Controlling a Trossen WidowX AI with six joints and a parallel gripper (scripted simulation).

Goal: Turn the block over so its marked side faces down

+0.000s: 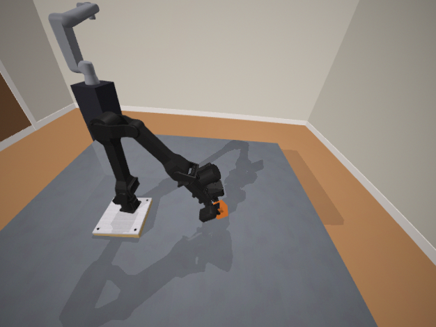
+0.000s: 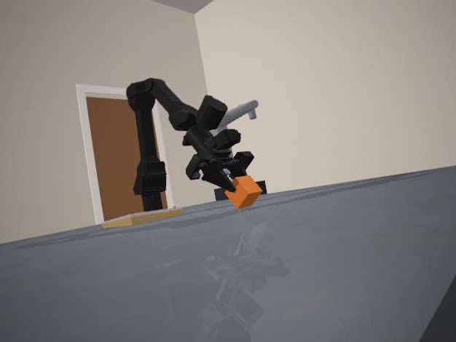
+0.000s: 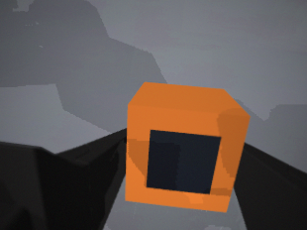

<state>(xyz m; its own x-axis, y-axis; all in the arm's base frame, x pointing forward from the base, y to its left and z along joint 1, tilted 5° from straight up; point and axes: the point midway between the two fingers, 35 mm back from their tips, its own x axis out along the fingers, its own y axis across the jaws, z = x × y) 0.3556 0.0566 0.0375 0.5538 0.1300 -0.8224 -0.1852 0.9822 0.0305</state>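
Note:
The orange block [image 1: 223,213] [image 2: 244,192] [image 3: 184,99] is tilted, with one lower edge or corner near the table [image 1: 274,274] [image 2: 331,257]; whether it touches is hard to tell. Its dark square mark [image 3: 183,162] faces the wrist camera, up and back toward the palm. The mark does not show in the top and exterior views. My gripper [image 2: 240,182] [image 3: 180,142] is shut on the block, one finger at each side, and slants down and outward from the arm. In the top view the gripper's near side hides part of the block.
The white base plate [image 1: 119,223] [image 2: 158,215] under my arm lies left of the block. A grey arm [image 1: 67,42] [image 2: 239,113] stands on a dark pedestal [image 1: 95,101] behind. The arm's shadow falls across the table.

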